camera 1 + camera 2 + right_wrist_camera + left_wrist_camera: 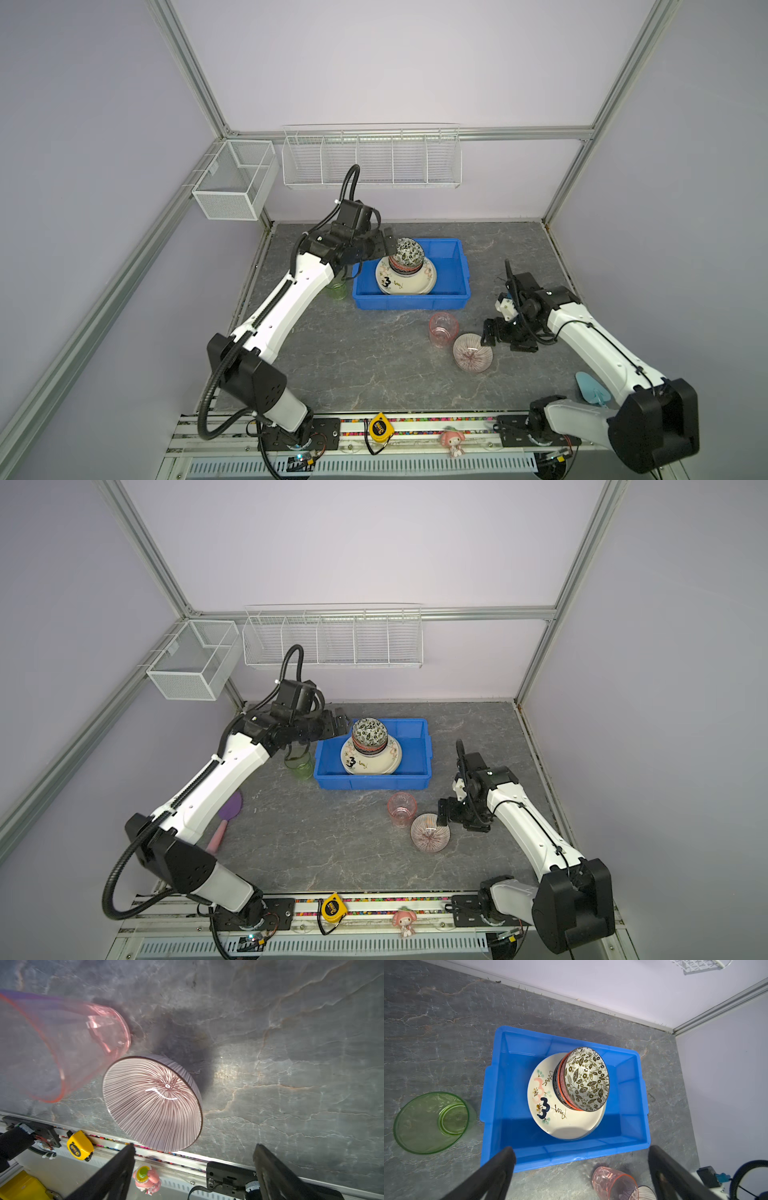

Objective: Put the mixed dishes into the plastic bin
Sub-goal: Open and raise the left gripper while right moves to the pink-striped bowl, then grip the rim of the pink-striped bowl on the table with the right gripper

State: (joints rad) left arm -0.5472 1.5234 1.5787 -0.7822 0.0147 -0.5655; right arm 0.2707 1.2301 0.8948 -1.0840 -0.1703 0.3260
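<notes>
**Right gripper (pixel 490 334) open, striped bowl (pixel 472 352) just off its tips**

Right gripper hangs low over the bench (pixel 353 357), jaws spread wide & holding nothing. Striped bowl lies just beside it, toward the bench's middle & a bit nearer the front rail. In both top views one finger overlaps the bowl's rim on the arm side, tho contact can't be told. Bowl is round, so no long axis to line up w/. It seems to sit mouth up, so my guess is a rim pinch, one finger in, one out. Pink cup (pixel 443 328) stands just beside the bowl on the bin side, near enough to get knocked if the approach swings wide.

Left gripper (pixel 386 245) is also open & empty, at the far left corner of the blue bin (pixel 411 299). It's next to the leaf-print bowl (pixel 409 251) topping the stack on the plate marked 3 (pixel 388 284) inside. Green cup (pixel 300 764) sits on the bench just outside the bin's left wall, partly under the left arm, so that one looks like the left arm's pick.
</notes>
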